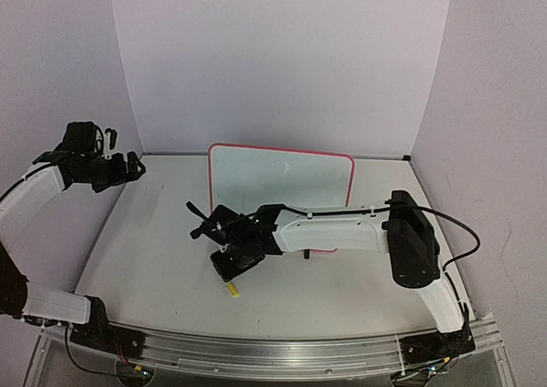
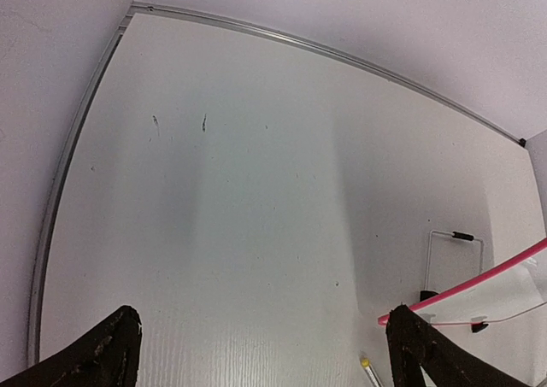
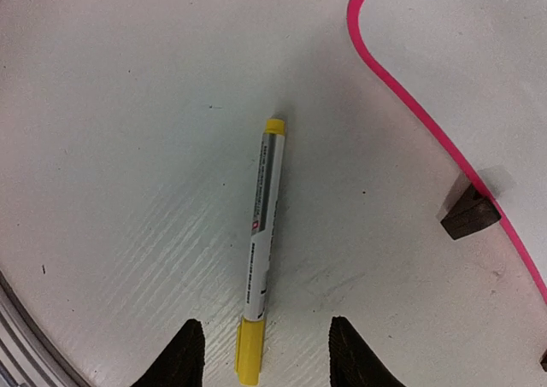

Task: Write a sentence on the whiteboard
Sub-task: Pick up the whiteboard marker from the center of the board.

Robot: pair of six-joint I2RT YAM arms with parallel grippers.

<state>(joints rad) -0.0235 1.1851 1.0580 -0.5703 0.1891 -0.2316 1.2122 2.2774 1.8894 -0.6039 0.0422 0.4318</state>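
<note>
Yellow-ended marker [image 3: 261, 250] lies flat on the table [image 3: 102, 148], with my right gripper [image 3: 265, 321] over it, fingers spread one to each side of its near end and holding nothing. Its long axis runs away from me, nearly square to my closing line and tilted slightly right. The longer yellow end, probably the cap, points back at me. The whiteboard [image 1: 282, 178] stands upright just beyond, with no writing I can make out. My left gripper [image 2: 263, 336], also spread and empty, hangs well apart.
</note>
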